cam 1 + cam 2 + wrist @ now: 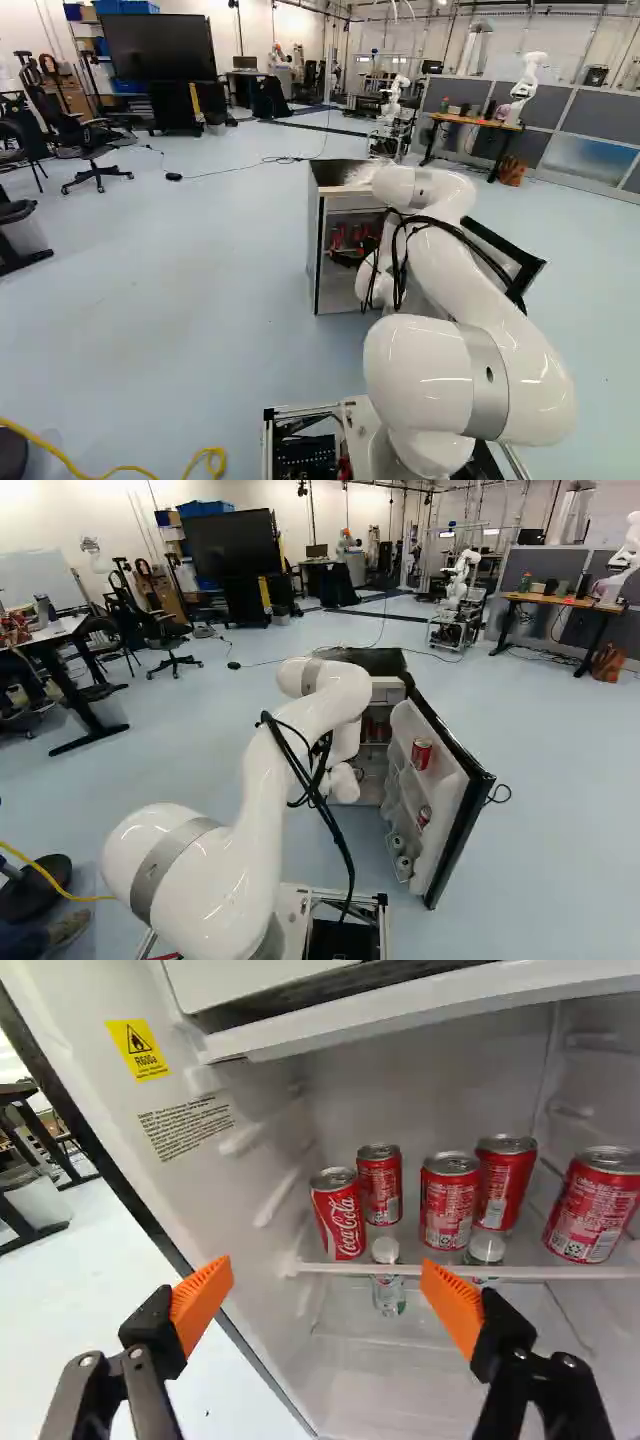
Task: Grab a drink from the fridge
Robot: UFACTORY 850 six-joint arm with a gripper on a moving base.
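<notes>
In the left base view my gripper (350, 257) is a dark shape at the opening of the fridge (317, 245). The wrist view shows my gripper (326, 1268) open, nothing between its orange pads. Ahead of it, several red cans stand on the shelf (520, 1272): a front can (340, 1213), one behind it (380, 1185), a middle can (448, 1200), another behind that (503, 1182) and a nearer one (597, 1205) at the right. Two clear bottles, one nearer the front can (388, 1292) and one under the middle cans (486, 1251), show at the shelf's front edge.
The fridge door (455, 810) stands open to the arm's right, holding red cans (421, 753) and other containers in its racks. The fridge's side wall (190, 1140) rises close beside one finger. Another robot (460, 580) and a wooden desk (560, 600) stand farther back.
</notes>
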